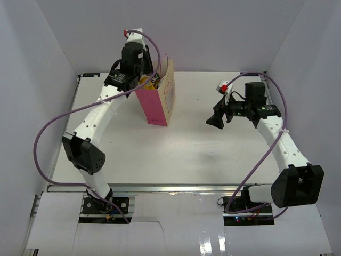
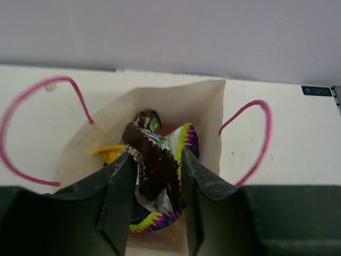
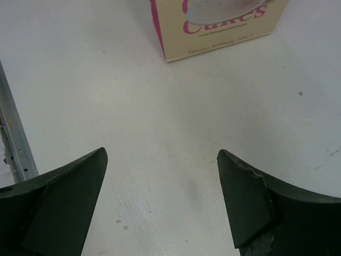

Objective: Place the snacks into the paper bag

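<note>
- Over the mouth of the bag (image 2: 210,101), at the left, a brown wrapper (image 2: 152,149) is pinched by the left tool (image 2: 157,157).
- The tool is best opened only while centred between the walls, clear of the handles (image 2: 264,138), so that the wrapper drops onto the chip bag (image 2: 186,140) inside.
- The bag stands upright on the worktop (image 3: 106,80) and should not be nudged.
- At the right, the right tool (image 3: 162,153) is spread and empty, well apart from the bag.

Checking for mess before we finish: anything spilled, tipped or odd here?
Nothing stands out. The pink and cream paper bag stands upright on the white table, colourful snack wrappers inside; no snack lies loose outside it.
</note>
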Controlling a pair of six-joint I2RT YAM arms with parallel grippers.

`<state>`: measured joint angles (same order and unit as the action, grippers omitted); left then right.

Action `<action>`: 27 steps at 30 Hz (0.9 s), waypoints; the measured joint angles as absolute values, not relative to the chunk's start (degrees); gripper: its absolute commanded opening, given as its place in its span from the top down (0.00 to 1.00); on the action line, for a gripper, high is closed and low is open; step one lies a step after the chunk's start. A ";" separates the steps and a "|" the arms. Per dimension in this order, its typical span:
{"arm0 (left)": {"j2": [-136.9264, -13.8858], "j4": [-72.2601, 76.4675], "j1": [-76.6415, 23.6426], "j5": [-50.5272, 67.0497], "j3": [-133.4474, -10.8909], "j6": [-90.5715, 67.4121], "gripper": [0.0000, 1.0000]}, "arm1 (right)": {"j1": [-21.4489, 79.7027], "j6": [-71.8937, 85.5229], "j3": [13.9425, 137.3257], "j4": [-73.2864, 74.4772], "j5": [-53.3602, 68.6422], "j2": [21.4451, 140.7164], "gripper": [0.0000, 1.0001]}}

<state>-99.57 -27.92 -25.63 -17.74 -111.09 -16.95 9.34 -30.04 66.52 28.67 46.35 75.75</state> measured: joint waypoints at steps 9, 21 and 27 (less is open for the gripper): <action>-101.54 -30.81 -25.06 -9.47 -111.18 -17.45 0.02 | 5.10 -29.91 65.71 28.86 43.33 72.40 0.10; -48.71 -26.30 -25.06 -4.60 -69.73 -20.08 0.02 | 3.84 -19.16 69.67 27.81 18.04 72.16 0.10; -27.22 -29.52 -25.08 -3.51 -50.78 -23.44 0.02 | 3.70 -15.75 69.67 27.14 11.84 70.17 0.10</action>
<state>-27.22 -29.52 -25.08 -3.51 -50.78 -23.44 3.70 -15.75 69.67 27.14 11.84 70.17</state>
